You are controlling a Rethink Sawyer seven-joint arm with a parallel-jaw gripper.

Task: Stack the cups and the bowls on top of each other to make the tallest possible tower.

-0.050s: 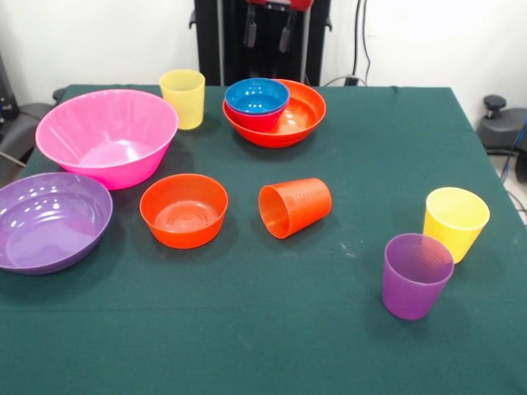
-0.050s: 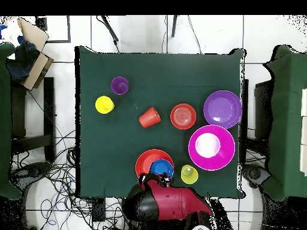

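The big pink bowl (image 1: 107, 136) (image 2: 211, 147) stands empty, with the wide purple bowl (image 1: 49, 220) (image 2: 222, 109) and a small orange bowl (image 1: 183, 210) (image 2: 183, 116) beside it. A blue bowl (image 1: 257, 97) (image 2: 160, 169) sits nested in a red bowl (image 1: 257, 122) inside the wide orange bowl (image 1: 300, 115) (image 2: 147, 160). One yellow cup (image 1: 183, 97) (image 2: 189, 174) is upright by the pink bowl. The orange cup (image 1: 295, 207) (image 2: 150, 117) lies on its side. A second yellow cup (image 1: 455, 222) (image 2: 104, 105) and the purple cup (image 1: 417, 274) (image 2: 120, 85) stand together. My gripper (image 1: 268, 41) hangs open and empty above the blue bowl.
Dark green cloth (image 1: 263, 329) covers the table. My red arm (image 2: 168, 202) hangs over the table edge by the wide orange bowl. A cardboard box (image 2: 33, 51) and cables lie on the floor outside the table.
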